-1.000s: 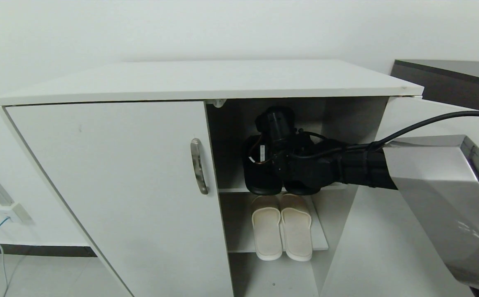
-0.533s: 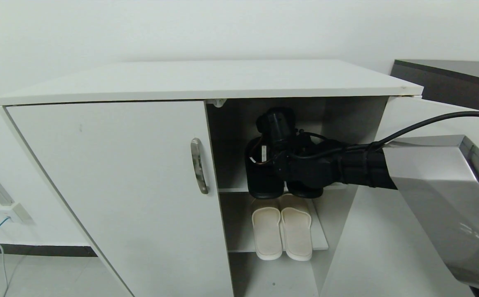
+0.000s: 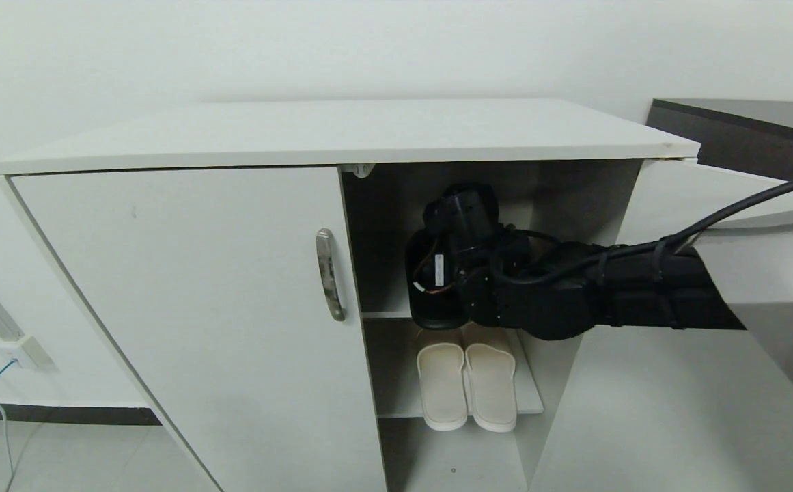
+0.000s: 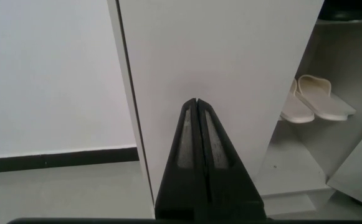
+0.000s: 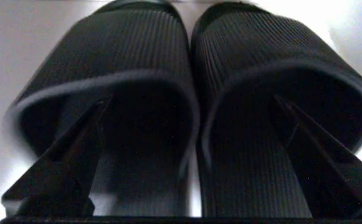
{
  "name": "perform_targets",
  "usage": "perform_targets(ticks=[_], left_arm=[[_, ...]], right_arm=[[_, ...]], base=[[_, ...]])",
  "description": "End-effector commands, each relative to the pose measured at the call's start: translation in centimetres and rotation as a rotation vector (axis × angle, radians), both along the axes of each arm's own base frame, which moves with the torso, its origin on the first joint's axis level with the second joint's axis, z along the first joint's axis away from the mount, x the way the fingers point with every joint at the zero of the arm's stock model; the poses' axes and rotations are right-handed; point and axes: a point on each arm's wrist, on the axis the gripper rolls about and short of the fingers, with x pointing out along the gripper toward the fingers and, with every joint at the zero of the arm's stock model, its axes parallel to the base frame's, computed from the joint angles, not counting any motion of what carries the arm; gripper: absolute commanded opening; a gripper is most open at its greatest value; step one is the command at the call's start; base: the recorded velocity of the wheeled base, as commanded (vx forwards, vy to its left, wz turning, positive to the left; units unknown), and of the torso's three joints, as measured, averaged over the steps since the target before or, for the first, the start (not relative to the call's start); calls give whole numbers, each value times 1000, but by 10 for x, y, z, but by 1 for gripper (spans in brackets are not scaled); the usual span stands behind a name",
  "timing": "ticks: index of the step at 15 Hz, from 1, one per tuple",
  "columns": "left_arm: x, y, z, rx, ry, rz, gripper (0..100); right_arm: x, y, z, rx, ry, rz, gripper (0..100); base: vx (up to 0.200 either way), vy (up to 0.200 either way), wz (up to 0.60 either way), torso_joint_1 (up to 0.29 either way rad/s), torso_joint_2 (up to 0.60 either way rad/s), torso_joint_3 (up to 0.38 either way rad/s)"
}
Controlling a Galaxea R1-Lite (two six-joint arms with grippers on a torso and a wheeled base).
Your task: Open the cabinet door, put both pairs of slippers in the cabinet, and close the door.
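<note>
White cabinet (image 3: 341, 133), white wall (image 3: 232, 48), black slippers (image 5: 131, 74) shelved; right tool (image 5: 192, 104) splayed, left tool (image 4: 196, 101) closed, empty

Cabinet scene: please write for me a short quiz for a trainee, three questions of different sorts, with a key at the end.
1. True or false: the white slippers lie on a shelf lower than the black slippers.
2. Choose one. The left gripper, in front of the closed door, is: A) open; B) shut with nothing in it; C) shut on a slipper.
3. Short answer: on which side of the cabinet is the open door, the robot's left or right?

Key: 1 true; 2 B; 3 right.
</note>
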Motion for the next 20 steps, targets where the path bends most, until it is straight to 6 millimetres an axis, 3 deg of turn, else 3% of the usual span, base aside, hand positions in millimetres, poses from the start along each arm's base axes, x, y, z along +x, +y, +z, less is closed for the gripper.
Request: perform_targets(ticks=[1,5,8,11,16,17,20], left_arm=[[0,0,0,0,0,-1,0],[0,0,0,0,2,-1,0],[0,0,0,0,0,-1,0],[0,0,0,0,0,-1,0],[0,0,0,0,2,-1,0],[0,0,0,0,0,-1,0],[0,0,0,0,0,-1,0]], right_arm=[[-41,-12,12,20,-21,45,100],[-83,-39,1,61,-69,110,100],[-101,-59,-15,57,-98,229,100],[-109,-66,-23,44,-203,354,100],[-112,-61,-31,23,-201,387,100],[-112,-60,-32,22,-200,388,0],[-112,-60,-33,20,-198,388,0]], base=[[0,0,0,0,0,0],[0,0,0,0,0,0],[0,0,0,0,0,0],[0,0,0,0,0,0],[0,0,0,0,0,0],[0,0,0,0,0,0],[0,0,0,0,0,0]])
